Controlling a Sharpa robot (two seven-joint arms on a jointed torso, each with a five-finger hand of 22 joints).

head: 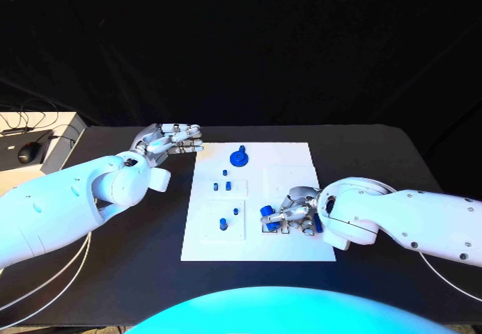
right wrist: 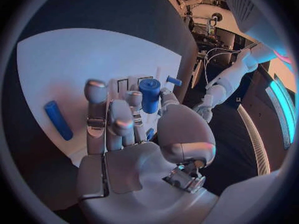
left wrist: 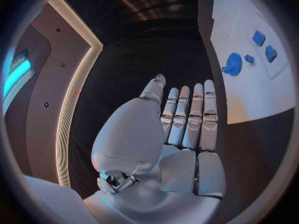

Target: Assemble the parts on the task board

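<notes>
task board (head: 286, 250): white rectangular plate — flat on the middle of the black table, with shallow square recesses.
gear (head: 239, 158): blue, toothed, near the board's far edge, left of centre.
small pegs (head: 228, 186): blue — in the left recesses, mid-board.
cylinder (right wrist: 149, 95): blue, upright, held in the right hand's fingers just right of the board's centre, in its near half.
loose rod (right wrist: 57, 120): blue, lying flat on the board.
</notes>
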